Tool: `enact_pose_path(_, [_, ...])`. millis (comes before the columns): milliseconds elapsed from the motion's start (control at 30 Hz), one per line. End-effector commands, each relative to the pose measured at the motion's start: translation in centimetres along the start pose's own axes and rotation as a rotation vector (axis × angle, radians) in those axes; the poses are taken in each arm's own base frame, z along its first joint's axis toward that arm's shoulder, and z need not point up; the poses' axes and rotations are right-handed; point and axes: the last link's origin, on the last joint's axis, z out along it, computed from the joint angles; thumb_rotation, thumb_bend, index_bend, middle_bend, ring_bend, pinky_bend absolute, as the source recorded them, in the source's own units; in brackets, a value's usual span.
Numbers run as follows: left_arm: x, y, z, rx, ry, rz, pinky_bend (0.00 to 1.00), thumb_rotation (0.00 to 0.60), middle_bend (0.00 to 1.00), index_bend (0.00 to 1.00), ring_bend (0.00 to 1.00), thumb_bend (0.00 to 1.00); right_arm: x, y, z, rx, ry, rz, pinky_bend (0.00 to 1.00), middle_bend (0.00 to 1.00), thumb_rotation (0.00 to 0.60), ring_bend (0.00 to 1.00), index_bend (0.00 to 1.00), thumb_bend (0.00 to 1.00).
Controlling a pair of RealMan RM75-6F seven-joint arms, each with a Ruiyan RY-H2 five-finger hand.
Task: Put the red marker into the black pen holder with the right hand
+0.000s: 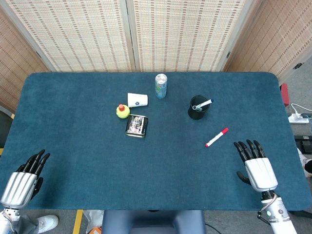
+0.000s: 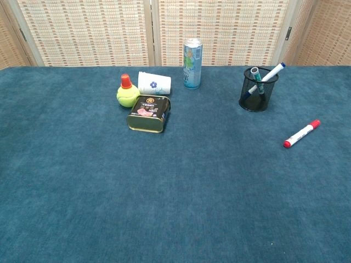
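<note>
Head view first, from the left: my left hand is held above the near left corner of the blue table, palm down, its fingers straight and slightly apart, with nothing in it. Toward the middle of the table sits a small group of things. A yellow lemon-shaped bottle with a red cap stands just beside a white paper cup that lies on its side. Close in front of them lies a dark tin with a pictured top. Behind and to the right of the cup stands a tall drink can, upright.

Further right is the black pen holder, a mesh cup standing upright, with a blue-capped pen leaning out of it. From the chest view the holder shows a second pen inside as well. The red marker lies flat on the cloth in front of the holder and to its right, clear of it, white-bodied with red at both ends, its length running diagonally.

My right hand is held above the near right edge, palm down, fingers stretched and spread, empty. The marker sits near it, beyond the fingertips and a little to the left, not touching. Neither hand appears in the chest view.
</note>
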Motion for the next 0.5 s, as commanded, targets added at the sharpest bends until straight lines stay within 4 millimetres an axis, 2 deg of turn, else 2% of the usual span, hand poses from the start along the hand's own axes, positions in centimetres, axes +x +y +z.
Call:
enact_pose_path(33, [0.0,0.0,0.0,0.0,0.002,0.002,0.39,0.6,0.0,0.06,0.11,0.45,0.0,0.0,0.0,0.001,-0.002,-0.003,0.05,0.1,0.6,0.0,0.06,0.13])
enact_pose_path(267, [0.1,0.1,-0.2,-0.006,0.01,0.002,0.39,0.6,0.0,0.06,0.11,0.46,-0.2,0.1,0.8,0.015,0.006,-0.002,0.05,0.1,0.6,0.0,0.06,0.13])
enact_pose_path(400, [-0.1,0.1,-0.1,-0.005,-0.003,0.003,0.39,0.6,0.0,0.06,0.11,0.46,-0.8,0.2,2.8,0.037,0.04,-0.007,0.05,0.1,0.6,0.01,0.12,0.14])
enact_pose_path(500, [-0.1,0.0,0.0,0.001,-0.008,0.001,0.39,0.6,0.0,0.06,0.11,0.46,-1.7,0.3,5.3,0.066,0.042,-0.039,0.06,0.11,0.6,0.04,0.18,0.14])
